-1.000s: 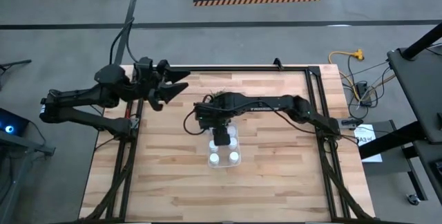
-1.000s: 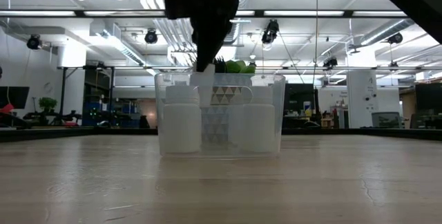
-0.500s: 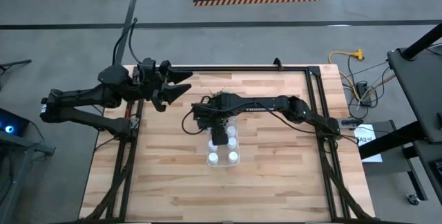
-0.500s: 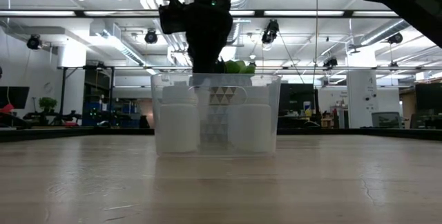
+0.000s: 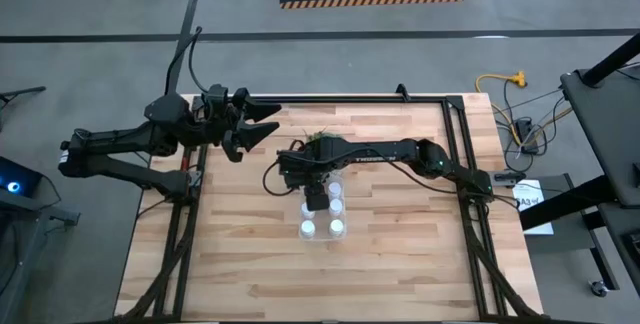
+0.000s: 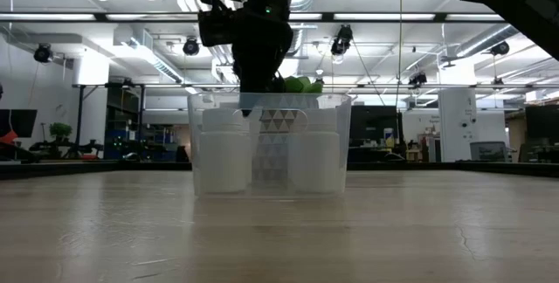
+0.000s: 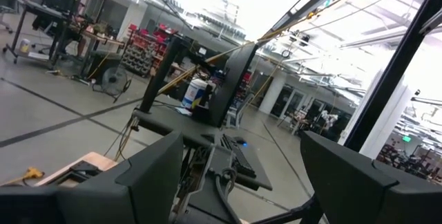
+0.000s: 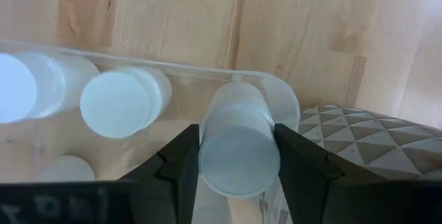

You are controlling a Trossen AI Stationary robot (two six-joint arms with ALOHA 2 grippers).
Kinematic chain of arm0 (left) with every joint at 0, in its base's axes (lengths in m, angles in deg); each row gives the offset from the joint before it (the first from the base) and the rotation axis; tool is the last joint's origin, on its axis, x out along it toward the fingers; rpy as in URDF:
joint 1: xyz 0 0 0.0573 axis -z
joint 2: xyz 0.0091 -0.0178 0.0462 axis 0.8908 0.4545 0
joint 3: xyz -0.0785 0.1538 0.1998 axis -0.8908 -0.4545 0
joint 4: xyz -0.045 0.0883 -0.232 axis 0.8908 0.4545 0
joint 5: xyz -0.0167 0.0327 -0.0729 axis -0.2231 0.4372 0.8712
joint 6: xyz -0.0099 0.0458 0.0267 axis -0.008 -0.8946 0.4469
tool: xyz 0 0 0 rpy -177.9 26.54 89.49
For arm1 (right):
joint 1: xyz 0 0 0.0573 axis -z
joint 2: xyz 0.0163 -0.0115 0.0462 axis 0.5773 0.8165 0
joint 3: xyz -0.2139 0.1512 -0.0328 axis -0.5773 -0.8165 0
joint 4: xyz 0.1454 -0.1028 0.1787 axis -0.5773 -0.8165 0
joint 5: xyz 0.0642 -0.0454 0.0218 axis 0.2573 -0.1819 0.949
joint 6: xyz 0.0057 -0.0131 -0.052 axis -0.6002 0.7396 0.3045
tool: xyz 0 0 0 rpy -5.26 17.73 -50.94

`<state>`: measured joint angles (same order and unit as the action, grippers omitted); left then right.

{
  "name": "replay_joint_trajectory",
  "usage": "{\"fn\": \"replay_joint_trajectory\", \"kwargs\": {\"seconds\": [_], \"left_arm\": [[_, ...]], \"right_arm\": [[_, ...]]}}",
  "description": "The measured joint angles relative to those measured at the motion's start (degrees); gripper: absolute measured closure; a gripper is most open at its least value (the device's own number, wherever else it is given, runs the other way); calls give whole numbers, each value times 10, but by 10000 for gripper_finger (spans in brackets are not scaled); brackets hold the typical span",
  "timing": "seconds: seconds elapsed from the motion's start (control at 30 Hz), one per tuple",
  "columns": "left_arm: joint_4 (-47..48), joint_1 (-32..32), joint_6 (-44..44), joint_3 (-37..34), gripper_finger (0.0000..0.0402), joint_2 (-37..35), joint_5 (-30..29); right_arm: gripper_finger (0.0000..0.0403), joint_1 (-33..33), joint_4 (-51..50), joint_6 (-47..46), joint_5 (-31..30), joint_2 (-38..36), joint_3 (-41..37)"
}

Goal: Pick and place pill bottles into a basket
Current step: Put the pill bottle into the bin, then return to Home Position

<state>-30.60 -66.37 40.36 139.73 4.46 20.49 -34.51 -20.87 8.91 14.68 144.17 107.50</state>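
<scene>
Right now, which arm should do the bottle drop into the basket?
Right. Its gripper already clamps a bottle above the basket, beside bottles already inside. The left gripper is open, empty, high over the table's far left part.

Bright overhead ceiling glare, backlit dark silhouettes, soft focus.

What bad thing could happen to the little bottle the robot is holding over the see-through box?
The right gripper holds a pill bottle right by the basket end wall, next to the plant pot. If released off-centre, it might catch the wall and tip. Other bottles already stand close by inside, so it may knock one over. The basket looks light, so the gripper could nudge it. The left gripper waits at the table's edge.
</scene>
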Motion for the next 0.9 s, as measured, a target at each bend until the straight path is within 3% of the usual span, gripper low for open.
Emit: {"fn": "replay_joint_trajectory", "kwargs": {"seconds": [0.4,0.67,0.9], "left_arm": [[0,0,0,0,127,3,0],[0,0,1,0,127,4,0],[0,0,1,0,127,4,0]], "right_arm": [[255,0,22,13,-2,0,-22],[211,0,22,17,0,0,-22],[205,0,22,19,0,0,-23]]}}
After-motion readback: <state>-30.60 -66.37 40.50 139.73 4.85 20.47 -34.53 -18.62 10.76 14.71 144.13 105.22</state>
